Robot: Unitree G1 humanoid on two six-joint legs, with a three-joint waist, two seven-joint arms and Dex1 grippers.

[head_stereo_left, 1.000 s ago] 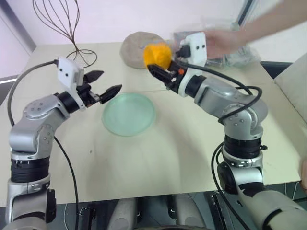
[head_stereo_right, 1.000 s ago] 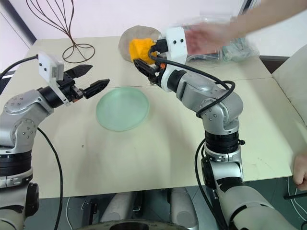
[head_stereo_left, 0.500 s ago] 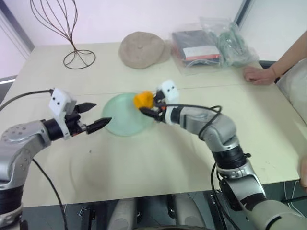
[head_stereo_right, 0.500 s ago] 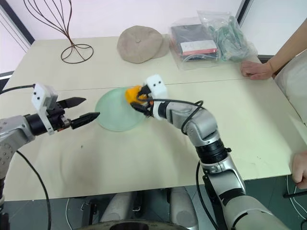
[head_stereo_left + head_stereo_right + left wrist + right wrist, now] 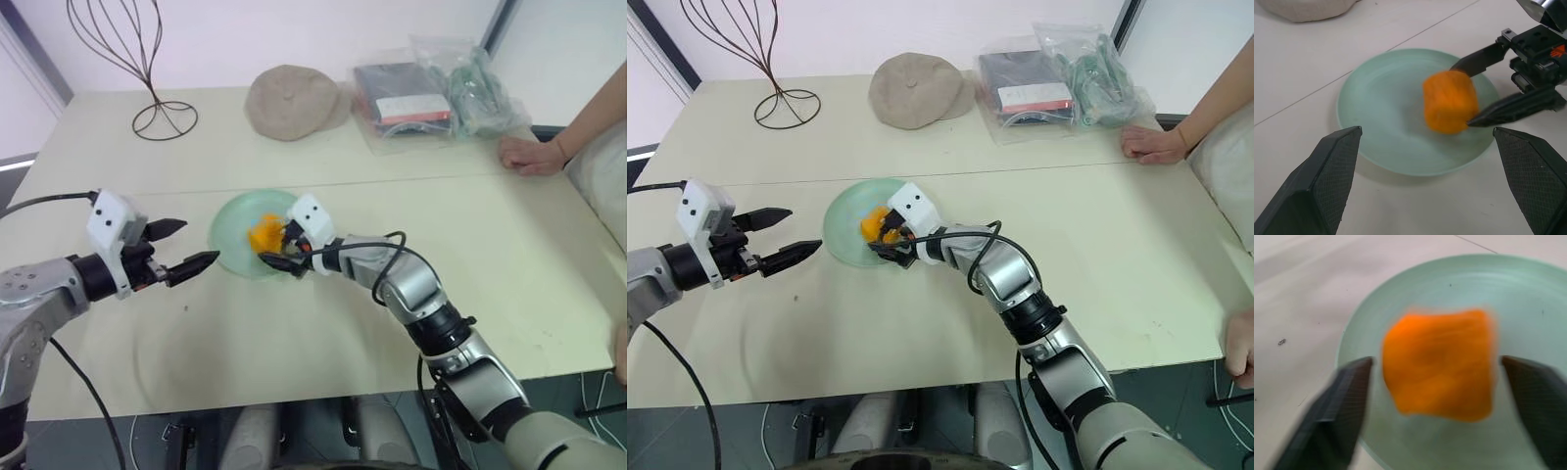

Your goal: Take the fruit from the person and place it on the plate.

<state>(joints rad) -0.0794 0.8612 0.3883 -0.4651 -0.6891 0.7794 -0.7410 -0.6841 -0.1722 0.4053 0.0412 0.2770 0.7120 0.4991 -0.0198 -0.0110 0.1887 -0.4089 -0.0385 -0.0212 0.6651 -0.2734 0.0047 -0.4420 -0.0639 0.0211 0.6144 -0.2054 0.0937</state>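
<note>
The orange-yellow fruit [image 5: 263,235] lies on the pale green plate [image 5: 230,220], near its right side. My right gripper [image 5: 272,247] reaches in from the right, low over the plate's rim. It is open, one black finger on either side of the fruit [image 5: 1449,100], with a gap showing beside the fruit [image 5: 1440,364]. To the left of the plate, above the table, my left gripper [image 5: 199,242] is open and holds nothing. The person's hand [image 5: 529,155] rests on the table at the far right.
A beige cloth cap [image 5: 294,101] lies at the back, a wire stand [image 5: 162,117] at the back left, and clear plastic bags [image 5: 431,93] at the back right. Another hand [image 5: 1239,352] shows at the right edge near the front.
My right gripper came down and left with the fruit onto the plate and opened. The left gripper drew back to the left. The person's hand withdrew to the table's right side.
</note>
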